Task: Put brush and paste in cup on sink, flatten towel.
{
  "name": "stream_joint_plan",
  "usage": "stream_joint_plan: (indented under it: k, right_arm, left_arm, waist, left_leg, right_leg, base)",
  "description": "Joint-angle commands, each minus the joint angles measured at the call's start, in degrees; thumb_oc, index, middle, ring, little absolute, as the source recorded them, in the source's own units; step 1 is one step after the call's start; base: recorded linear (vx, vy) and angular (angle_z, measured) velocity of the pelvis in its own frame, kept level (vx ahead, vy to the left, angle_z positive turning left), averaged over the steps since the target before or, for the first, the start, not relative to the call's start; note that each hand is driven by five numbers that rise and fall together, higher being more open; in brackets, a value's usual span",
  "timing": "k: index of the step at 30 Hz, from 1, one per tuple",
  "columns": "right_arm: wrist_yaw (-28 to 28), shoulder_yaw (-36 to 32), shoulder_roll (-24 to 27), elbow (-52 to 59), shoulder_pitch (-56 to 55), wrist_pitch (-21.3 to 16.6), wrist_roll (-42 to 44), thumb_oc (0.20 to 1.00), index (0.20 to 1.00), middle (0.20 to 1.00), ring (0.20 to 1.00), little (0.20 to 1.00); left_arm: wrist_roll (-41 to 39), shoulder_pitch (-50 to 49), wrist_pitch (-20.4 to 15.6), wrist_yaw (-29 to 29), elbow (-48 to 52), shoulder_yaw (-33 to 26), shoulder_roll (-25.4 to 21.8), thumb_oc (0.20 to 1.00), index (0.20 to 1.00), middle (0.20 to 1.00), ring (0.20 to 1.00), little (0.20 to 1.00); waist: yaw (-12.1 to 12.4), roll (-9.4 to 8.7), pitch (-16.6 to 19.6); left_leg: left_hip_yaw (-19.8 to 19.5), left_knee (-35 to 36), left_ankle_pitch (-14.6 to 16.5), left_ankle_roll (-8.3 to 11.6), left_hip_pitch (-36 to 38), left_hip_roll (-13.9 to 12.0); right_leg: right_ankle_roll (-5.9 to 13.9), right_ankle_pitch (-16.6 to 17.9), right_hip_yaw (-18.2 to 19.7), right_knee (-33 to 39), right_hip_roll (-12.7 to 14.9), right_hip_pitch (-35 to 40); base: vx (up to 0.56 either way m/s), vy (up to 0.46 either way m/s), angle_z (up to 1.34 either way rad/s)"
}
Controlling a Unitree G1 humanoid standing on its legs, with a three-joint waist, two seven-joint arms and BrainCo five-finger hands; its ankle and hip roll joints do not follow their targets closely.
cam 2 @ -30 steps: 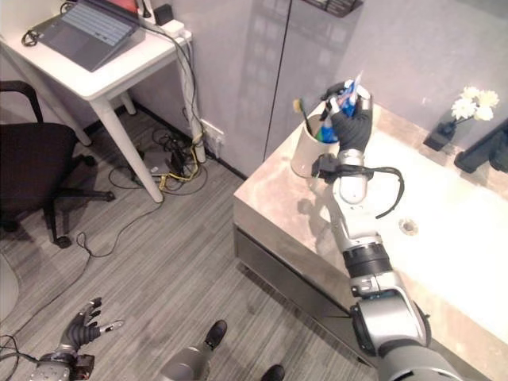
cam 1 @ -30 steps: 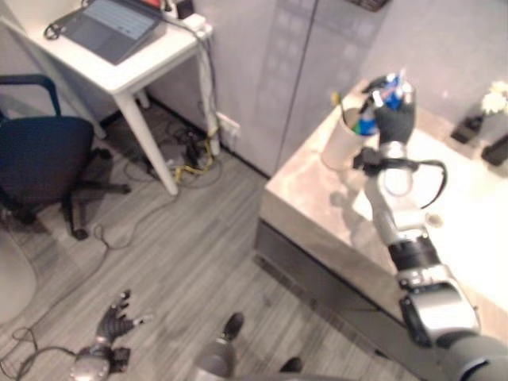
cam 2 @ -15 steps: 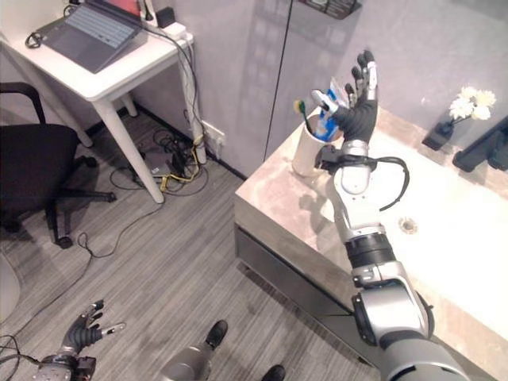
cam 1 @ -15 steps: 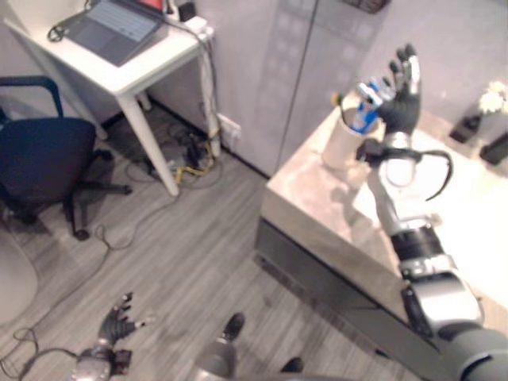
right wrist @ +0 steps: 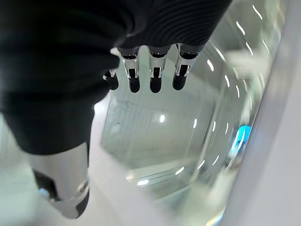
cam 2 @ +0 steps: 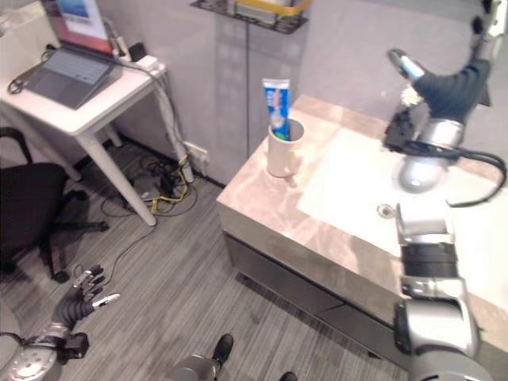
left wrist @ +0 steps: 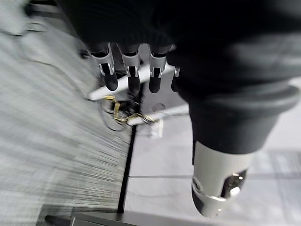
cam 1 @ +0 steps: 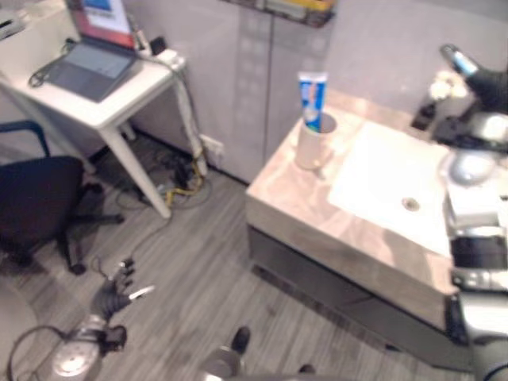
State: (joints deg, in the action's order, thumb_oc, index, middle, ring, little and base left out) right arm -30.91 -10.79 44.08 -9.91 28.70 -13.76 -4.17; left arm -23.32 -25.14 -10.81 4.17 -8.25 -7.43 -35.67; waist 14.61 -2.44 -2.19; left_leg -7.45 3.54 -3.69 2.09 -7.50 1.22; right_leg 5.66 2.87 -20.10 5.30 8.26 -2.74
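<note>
Paste is standing upright in the cup on the sink counter. Right hand, fingers straight and empty, is hanging beyond the sink, far nearer than the left hand; towel unseen.

Grey plank floor (white desk, black chair).

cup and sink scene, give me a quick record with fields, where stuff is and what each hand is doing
cup: cream, upright on the stone counter, at the sink's left corner
paste: blue and white tube standing upright in the cup
brush: something green at the cup's rim, too small to tell
towel: cannot say where
right hand: raised above the sink's far side, apart from the cup, fingers straight, holding nothing
left hand: low over the floor, fingers relaxed, holding nothing
background: laptop on a white desk, dark chair
</note>
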Motion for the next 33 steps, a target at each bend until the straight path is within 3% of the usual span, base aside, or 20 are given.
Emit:
stream_joint_plan:
  k: [1, 7, 13, 18, 21, 23, 24, 25, 26, 27, 33]
  right_arm:
    - [-4.71, -5.5, 2.59, -2.41, -4.45, 1.5, -4.88, 1.0, 1.0, 1.0, 1.0, 1.0]
    - [-8.38, -17.41, 2.33, -13.19, -18.35, 4.4, -3.82, 1.0, 1.0, 1.0, 1.0, 1.0]
    - [-8.37, -20.17, 2.44, -29.51, -23.8, 5.15, 2.58, 1.0, 1.0, 1.0, 1.0, 1.0]
    - [-7.3, -20.62, 2.41, -35.82, -26.03, 4.91, 5.45, 1.0, 1.0, 1.0, 1.0, 1.0]
    - [-4.57, -19.02, 0.36, -43.57, -27.43, 4.72, 9.5, 1.0, 1.0, 1.0, 1.0, 1.0]
    - [0.5, -15.91, -2.27, -51.94, -28.16, 4.22, 13.88, 1.0, 1.0, 1.0, 1.0, 1.0]
    - [5.39, -14.61, -5.0, -59.49, -27.54, 3.92, 21.5, 1.0, 1.0, 1.0, 1.0, 1.0]
    - [8.22, -12.37, -5.16, -63.39, -26.25, 4.52, 22.77, 1.0, 1.0, 1.0, 1.0, 1.0]
    - [8.22, -12.37, -5.16, -63.39, -26.25, 4.52, 22.77, 1.0, 1.0, 1.0, 1.0, 1.0]
    - [13.68, -7.85, -9.88, -69.8, -25.65, 6.25, 24.23, 1.0, 1.0, 1.0, 1.0, 1.0]
    - [21.18, 1.26, -19.9, -74.77, -26.18, 10.1, 19.35, 1.0, 1.0, 1.0, 1.0, 1.0]
  left_arm:
    - [-3.37, -0.89, -4.19, 0.93, 1.68, -2.9, -1.07, 1.0, 1.0, 1.0, 1.0, 1.0]
    - [-8.01, -0.53, -4.71, 0.76, 5.98, -7.25, 0.41, 1.0, 1.0, 1.0, 1.0, 1.0]
    - [-12.28, 1.93, -6.34, 0.58, 12.01, -10.4, 0.48, 1.0, 1.0, 1.0, 1.0, 1.0]
    - [-13.5, 3.47, -7.01, 0.28, 14.75, -10.79, 0.08, 1.0, 1.0, 1.0, 1.0, 1.0]
    - [-13.43, 5.87, -7.34, -0.6, 14.9, -9.84, -0.17, 1.0, 1.0, 1.0, 1.0, 1.0]
    - [-12.79, 7.5, -7.16, -1.01, 15.66, -8.75, -0.73, 1.0, 1.0, 1.0, 1.0, 1.0]
    - [-12.67, 9.68, -6.78, -0.91, 15.83, -7.52, -1.12, 1.0, 1.0, 1.0, 1.0, 1.0]
    - [-12.93, 10.98, -6.39, -0.48, 15.51, -6.75, -1.62, 0.316, 0.316, 0.316, 0.316, 0.316]
    - [-12.93, 10.98, -6.39, -0.48, 15.51, -6.75, -1.62, 0.316, 0.316, 0.316, 0.316, 0.316]
    - [-13.68, 13.33, -5.66, 0.72, 15.28, -4.99, -1.63, 0.2, 0.2, 0.2, 0.2, 0.2]
    - [-15.01, 16.73, -3.36, 2.7, 12.02, -0.86, 0.69, 0.2, 0.2, 0.2, 0.2, 0.2]
  waist:
    - [-2.12, 0.52, 4.55]
    - [-5.21, 0.85, 5.02]
    - [-7.47, 1.32, 4.81]
    - [-8.67, 1.61, 4.68]
    - [-9.76, 1.79, 4.46]
    - [-10.41, 1.92, 4.28]
    - [-10.71, 2.0, 4.33]
    - [-10.78, 1.95, 4.3]
    - [-10.78, 1.95, 4.3]
    - [-10.66, 2.13, 4.35]
    - [-11.03, 2.73, 4.82]
  left_leg:
    - [-1.19, 1.46, 4.98, -3.17, -0.1, -1.87]
    - [-0.14, 1.46, 5.19, -3.04, 0.42, -2.45]
    - [2.58, 1.46, 5.59, -2.69, 1.01, -3.3]
    - [3.96, 1.46, 5.77, -2.48, 1.19, -3.63]
    - [5.33, 1.46, 6.16, -2.23, 1.52, -3.84]
    - [5.42, 1.46, 5.9, -2.15, 1.39, -3.84]
    - [5.41, 1.46, 6.1, -2.0, 1.49, -3.91]
    - [5.34, 1.46, 5.88, -1.95, 1.26, -3.83]
    - [5.34, 1.46, 5.88, -1.95, 1.26, -3.83]
    - [5.23, 1.46, 6.03, -1.86, 1.53, -3.87]
    - [5.31, 1.46, 6.08, -1.7, 1.86, -3.95]
  right_leg:
    - [2.32, -4.14, -1.42, -0.3, 1.06, 1.86]
    - [2.16, -4.17, 0.3, -0.3, 0.69, 1.17]
    - [2.26, -3.72, 3.33, -0.3, 0.11, -0.28]
    - [2.31, -3.48, 4.69, -0.3, -0.03, -1.05]
    - [2.33, -3.35, 5.81, -0.3, -0.14, -1.49]
    - [2.19, -3.31, 5.65, -0.3, -0.08, -1.5]
    - [2.15, -3.57, 5.38, -0.3, -0.13, -1.3]
    - [2.07, -3.55, 5.22, -0.3, -0.07, -1.43]
    - [2.07, -3.55, 5.22, -0.3, -0.07, -1.43]
    - [1.98, -3.78, 4.88, -0.3, -0.01, -0.99]
    - [1.65, -4.11, 4.74, -0.3, -0.09, -0.54]
  base:
    - [0.0, -0.005, -0.35]
    - [0.01, -0.024, -0.18]
    - [0.01, -0.022, -0.26]
    - [0.02, -0.015, -0.23]
    - [0.02, -0.016, -0.22]
    - [0.02, -0.031, -0.12]
    - [0.0, -0.031, -0.03]
    - [0.0, 0.0, 0.0]
    - [0.0, -0.036, 0.02]
    - [0.02, -0.041, 0.06]
    - [0.01, -0.016, 0.02]
